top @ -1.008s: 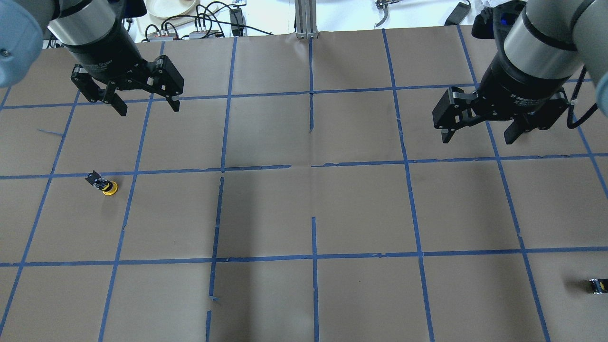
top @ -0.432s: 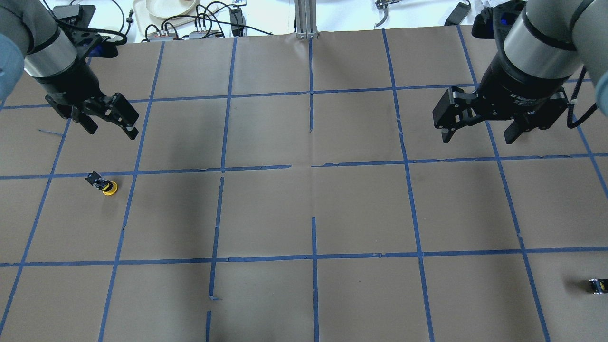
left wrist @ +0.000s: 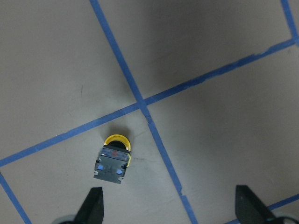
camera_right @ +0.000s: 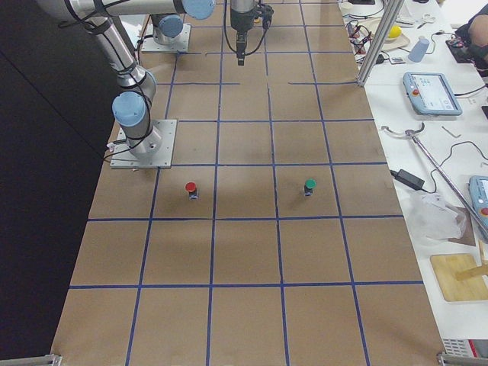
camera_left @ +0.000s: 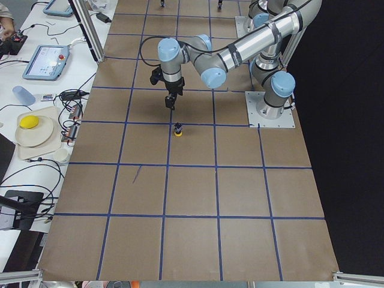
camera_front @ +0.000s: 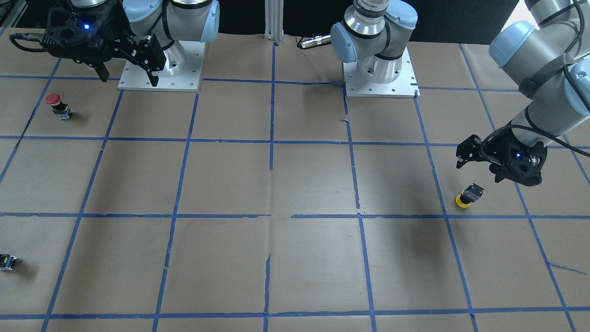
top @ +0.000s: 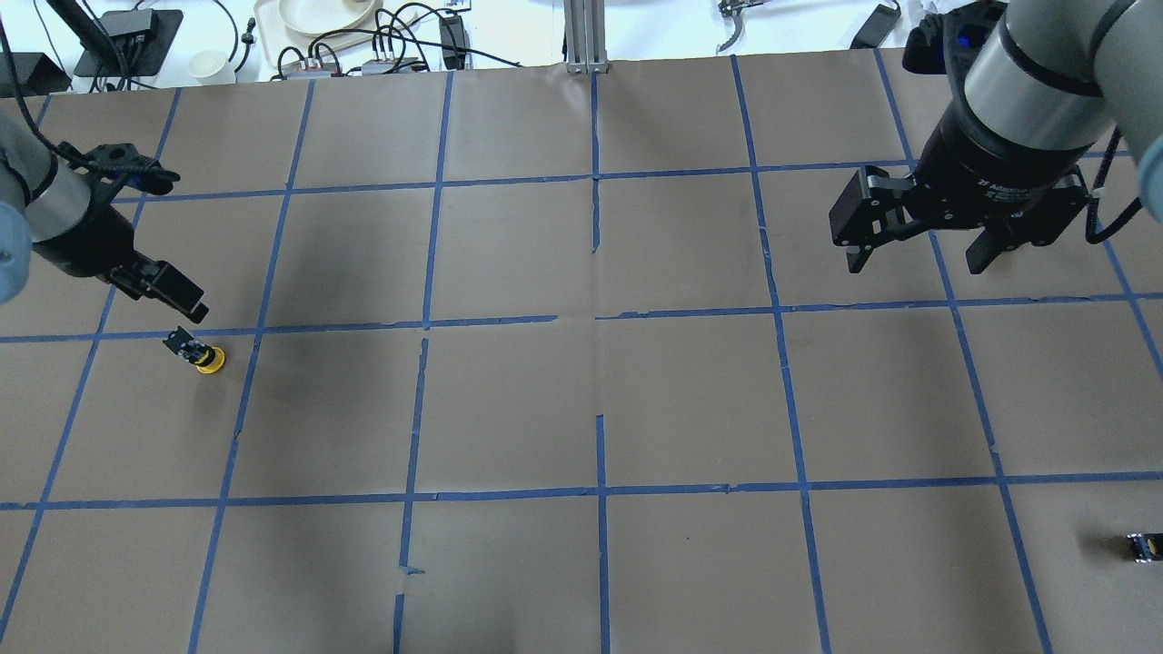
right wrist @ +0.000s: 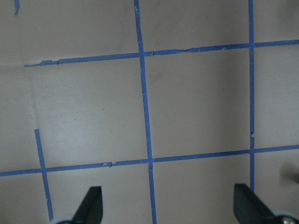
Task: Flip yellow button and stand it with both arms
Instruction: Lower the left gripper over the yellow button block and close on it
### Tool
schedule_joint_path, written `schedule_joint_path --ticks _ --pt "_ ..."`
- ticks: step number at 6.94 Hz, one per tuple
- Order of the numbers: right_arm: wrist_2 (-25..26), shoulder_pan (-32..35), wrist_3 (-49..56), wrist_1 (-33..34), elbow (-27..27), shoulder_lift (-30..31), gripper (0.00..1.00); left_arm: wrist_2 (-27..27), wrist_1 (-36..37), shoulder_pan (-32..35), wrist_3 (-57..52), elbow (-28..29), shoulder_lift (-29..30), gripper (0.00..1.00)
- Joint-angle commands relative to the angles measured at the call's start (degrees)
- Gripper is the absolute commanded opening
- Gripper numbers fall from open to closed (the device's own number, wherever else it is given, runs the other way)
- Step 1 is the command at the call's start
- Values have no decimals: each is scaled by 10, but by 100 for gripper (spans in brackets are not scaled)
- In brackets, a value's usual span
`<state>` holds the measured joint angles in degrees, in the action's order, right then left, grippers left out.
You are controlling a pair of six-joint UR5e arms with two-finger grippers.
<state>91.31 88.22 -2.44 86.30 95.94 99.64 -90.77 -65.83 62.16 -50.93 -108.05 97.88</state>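
Observation:
The yellow button [top: 202, 354] rests on its yellow cap with the black and grey body upward, on the brown paper at the table's left. It also shows in the front view [camera_front: 468, 196], the left-side view [camera_left: 178, 129] and the left wrist view [left wrist: 113, 161]. My left gripper [top: 173, 295] is open and empty. It hovers just above and behind the button, and shows in the front view [camera_front: 479, 159] and its own wrist view [left wrist: 170, 205]. My right gripper [top: 916, 263] is open and empty, high over the table's right, far from the button.
A red-capped button [camera_front: 57, 103] stands near the right arm's base. A green-capped button [camera_right: 309, 185] stands beyond it. The red-capped button's black body with a yellow spot [top: 1143, 547] shows at the right edge. Cables and a plate [top: 313, 14] lie beyond the far edge.
My left arm has swung left and down, bringing its open gripper from the back of the table to just above the yellow button. The right arm and the button have not moved.

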Motion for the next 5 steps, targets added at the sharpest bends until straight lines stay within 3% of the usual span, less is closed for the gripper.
schedule_joint_path --ticks 1,4,5 --pt "3 -2 -5 1 0 -4 100 -2 159 -23 -63 -79 30 100" --pt "11 -2 0 -4 0 -1 100 2 206 -33 -70 -74 70 100" --pt "34 -1 1 -11 1 -1 100 5 208 -33 -70 -74 78 100"
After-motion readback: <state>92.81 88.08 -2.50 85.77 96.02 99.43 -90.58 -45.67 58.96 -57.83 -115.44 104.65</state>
